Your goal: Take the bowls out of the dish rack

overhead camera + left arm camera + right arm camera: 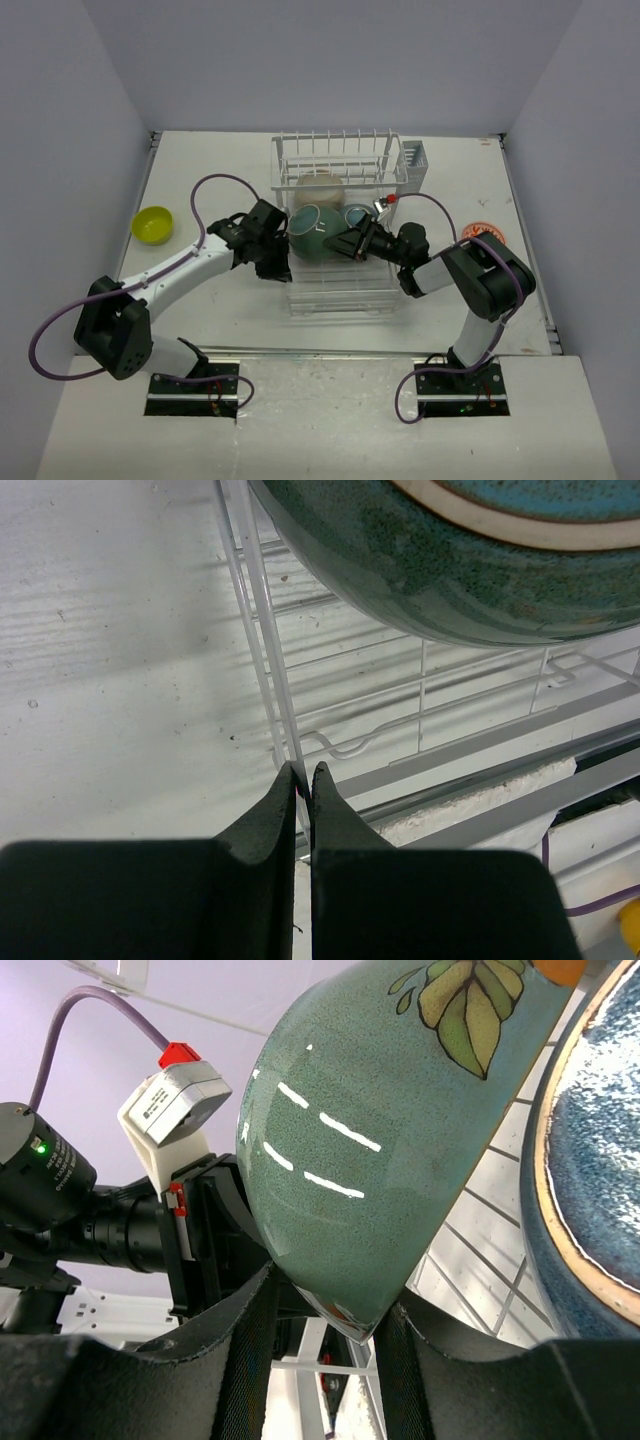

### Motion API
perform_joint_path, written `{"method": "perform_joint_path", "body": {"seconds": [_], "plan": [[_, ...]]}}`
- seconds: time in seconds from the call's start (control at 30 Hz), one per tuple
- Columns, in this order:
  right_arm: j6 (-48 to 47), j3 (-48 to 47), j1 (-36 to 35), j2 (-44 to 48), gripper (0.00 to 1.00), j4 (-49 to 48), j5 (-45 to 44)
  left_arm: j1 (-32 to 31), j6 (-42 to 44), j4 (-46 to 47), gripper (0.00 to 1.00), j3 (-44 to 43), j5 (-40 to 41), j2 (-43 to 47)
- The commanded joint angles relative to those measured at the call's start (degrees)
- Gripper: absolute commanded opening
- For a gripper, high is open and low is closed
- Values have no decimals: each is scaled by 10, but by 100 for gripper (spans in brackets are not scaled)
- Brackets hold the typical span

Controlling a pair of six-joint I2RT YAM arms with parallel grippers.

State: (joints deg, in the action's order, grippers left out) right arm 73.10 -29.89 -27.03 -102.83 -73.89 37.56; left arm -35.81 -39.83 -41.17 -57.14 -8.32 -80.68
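Observation:
The white wire dish rack (pixel 335 290) stands mid-table. A dark teal-green bowl (pixel 312 235) is tilted on edge inside it, with a dark blue bowl (pixel 356 214) to its right and a beige bowl (pixel 318 184) behind. My right gripper (pixel 346 243) is part open at the teal-green bowl (pixel 370 1130), whose rim sits between the fingers (pixel 250 1330). The blue bowl (pixel 600 1160) is close on the right. My left gripper (pixel 305 772) is shut on a thin wire of the rack's (pixel 420 710) left edge, under the teal-green bowl (pixel 440 570). A yellow-green bowl (pixel 153 224) lies on the table at the left.
A white bowl with an orange-red pattern (pixel 488 235) sits on the table at the right, partly behind my right arm. A grey caddy (pixel 415 157) hangs on the rack's back right corner. The left arm's wrist (pixel 170 1100) is just left of the teal-green bowl. Walls enclose the table.

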Motion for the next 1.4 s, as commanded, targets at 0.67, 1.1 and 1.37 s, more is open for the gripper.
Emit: {"method": "perform_joint_path", "body": {"seconds": [0.67,1.1,1.37], "plan": [[4,-44,21,10,41,-98,-28,-19,27,5,0,18,-49,-49],[34,-59,21,-42,38,-150,-50,-20,25,3,0,15,-54,-47],[63,-66,21,-80,29,-195,-67,-20,25,2,0,15,-53,-46]]}}
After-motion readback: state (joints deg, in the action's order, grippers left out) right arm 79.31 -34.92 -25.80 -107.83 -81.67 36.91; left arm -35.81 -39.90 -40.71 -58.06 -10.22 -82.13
